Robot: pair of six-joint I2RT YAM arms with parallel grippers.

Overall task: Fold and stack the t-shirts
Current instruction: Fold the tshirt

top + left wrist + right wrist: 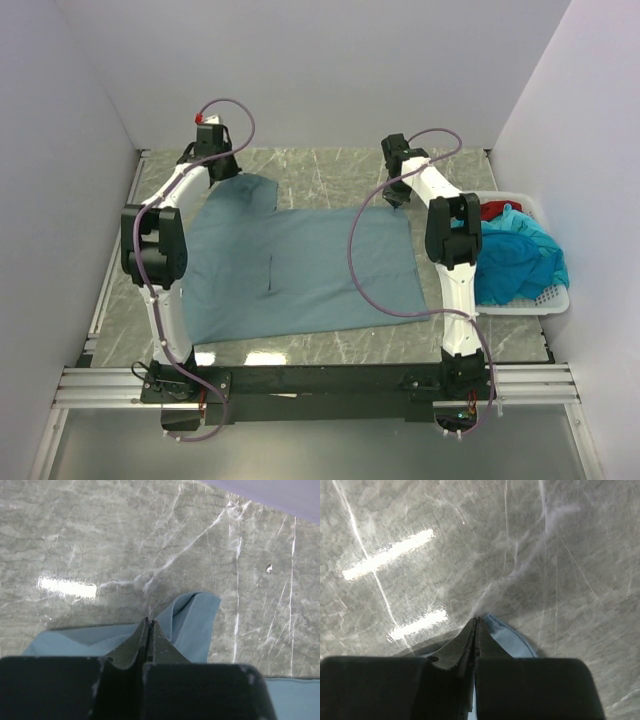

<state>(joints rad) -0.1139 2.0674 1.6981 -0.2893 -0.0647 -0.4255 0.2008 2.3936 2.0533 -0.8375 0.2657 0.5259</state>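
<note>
Top external view: the grey-blue t-shirt [300, 265] lies flat on the table [330, 175], spreading nearward from both grippers; the left gripper [149, 622] is pressed together on a raised fold at one far corner, the right gripper [476, 620] pinched shut on the other; to fold well, they should lift evenly, keeping the far edge taut; the left arm [160, 250] and right arm [450, 230] stretch far forward, wrists tipped down; a turquoise t-shirt [520, 260] and a red t-shirt [493, 209] sit in a basket [555, 300] right of the right gripper.
</note>
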